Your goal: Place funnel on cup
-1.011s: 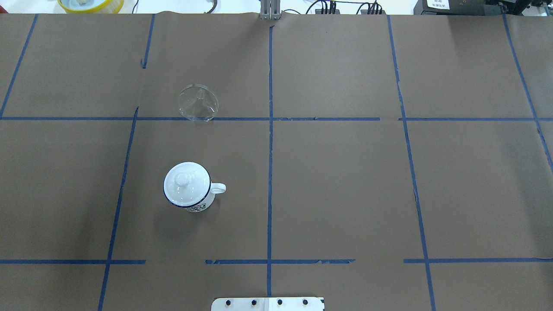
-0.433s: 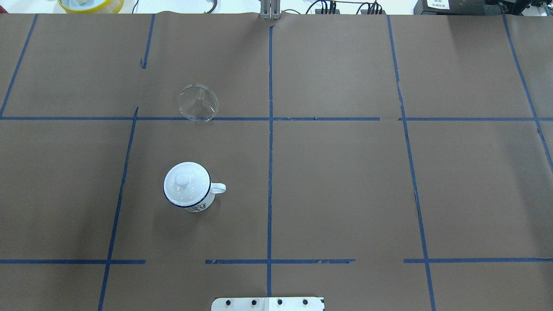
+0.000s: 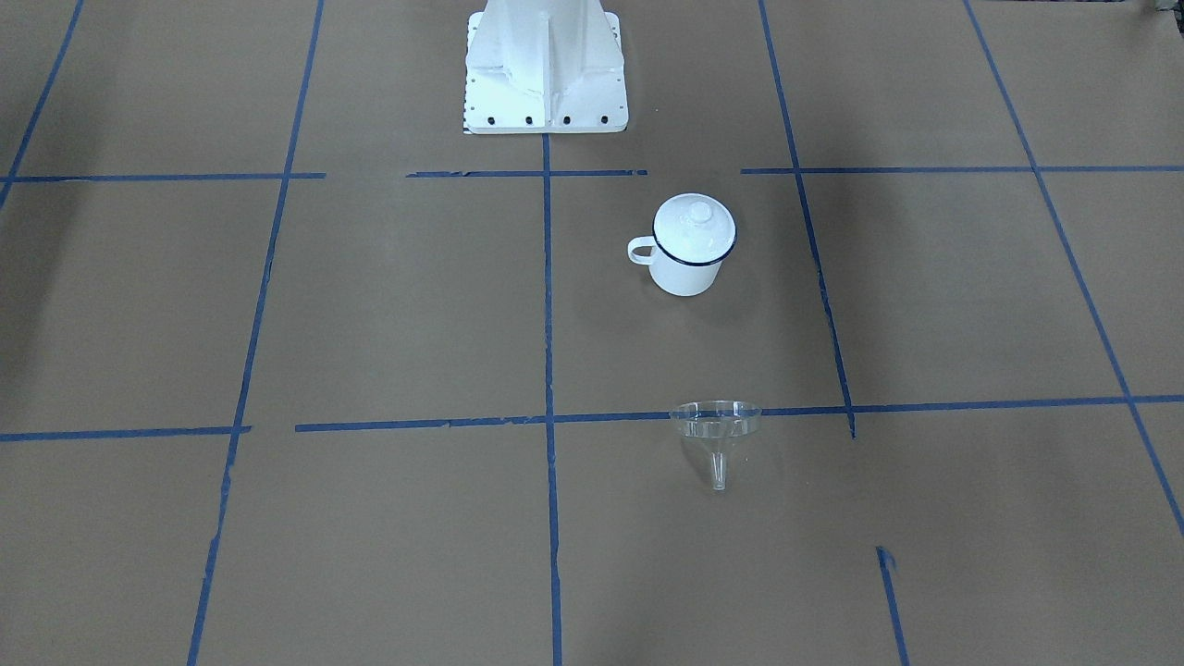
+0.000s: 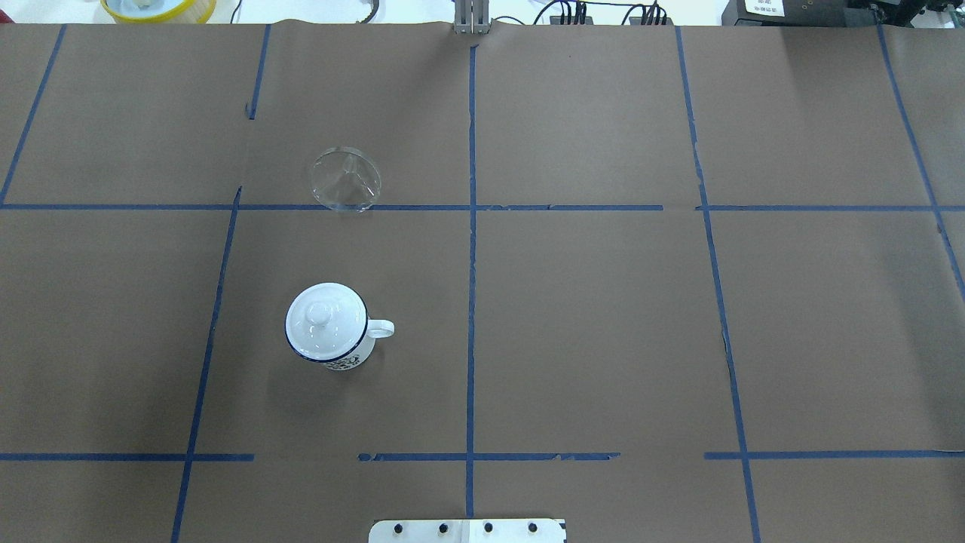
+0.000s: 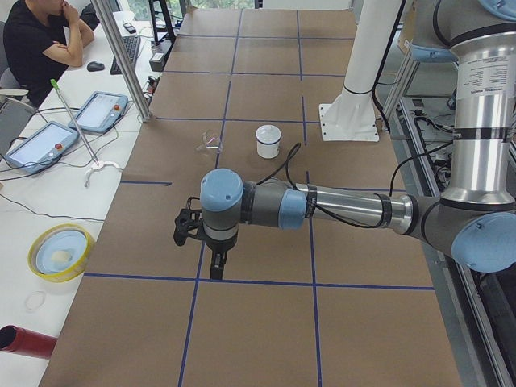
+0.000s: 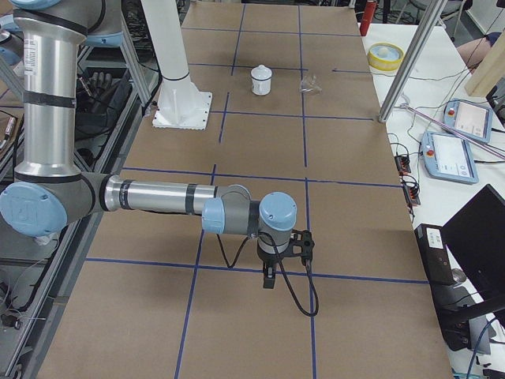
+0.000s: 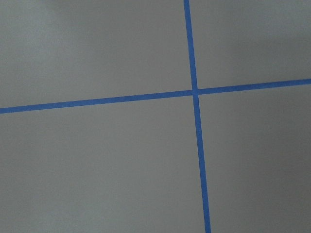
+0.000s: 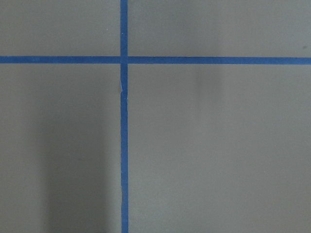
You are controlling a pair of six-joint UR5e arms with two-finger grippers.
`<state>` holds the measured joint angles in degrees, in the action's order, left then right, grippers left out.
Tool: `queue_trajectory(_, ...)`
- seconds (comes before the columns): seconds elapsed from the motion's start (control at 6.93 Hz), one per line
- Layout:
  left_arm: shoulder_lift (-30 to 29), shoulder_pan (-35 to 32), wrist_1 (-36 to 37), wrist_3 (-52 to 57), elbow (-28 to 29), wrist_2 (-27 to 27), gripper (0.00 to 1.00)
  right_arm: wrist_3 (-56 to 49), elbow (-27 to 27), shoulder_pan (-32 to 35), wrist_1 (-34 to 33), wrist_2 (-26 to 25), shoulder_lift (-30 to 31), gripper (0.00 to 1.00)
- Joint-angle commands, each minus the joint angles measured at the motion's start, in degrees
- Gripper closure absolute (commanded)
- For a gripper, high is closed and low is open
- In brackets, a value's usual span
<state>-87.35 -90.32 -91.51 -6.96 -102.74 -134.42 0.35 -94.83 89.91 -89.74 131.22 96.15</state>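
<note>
The clear funnel lies on its side on the brown table cover, on a blue tape line, left of centre; it also shows in the front view. The white cup with a dark blue rim stands nearer the robot base, handle to the right, and a white domed lid with a knob sits on it. The cup shows in the front view too. The left gripper and right gripper hang over the table's ends, far from both objects. I cannot tell whether either is open or shut.
The white robot base stands at the robot's edge of the table. A yellow-rimmed bowl and a red cylinder lie beyond the table's far edge, toward the left. A metal post stands at the far edge. Blue tape lines grid the table.
</note>
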Motion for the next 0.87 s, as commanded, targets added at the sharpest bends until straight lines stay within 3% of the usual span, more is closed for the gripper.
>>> queue_trajectory(0.0,-1.49,12.92,-4.45,-25.17,-9.9,0.04,0.0,0.0,0.0,0.0,0.0,0.0,0.0,0.0)
queue_trajectory(0.43,-16.84,30.49,-4.55,-61.46,-11.95,1.44,0.0,0.0,0.0,0.0,0.0,0.0,0.0,0.0)
queue_trajectory(0.58,-21.15,37.08,-1.77,-69.68,-12.66,6.14,0.0,0.0,0.0,0.0,0.0,0.0,0.0,0.0)
queue_trajectory(0.72,-28.15,43.15,9.31,-72.46,-14.06,10.54,0.0,0.0,-0.09,0.0,0.0,0.0,0.0,0.0)
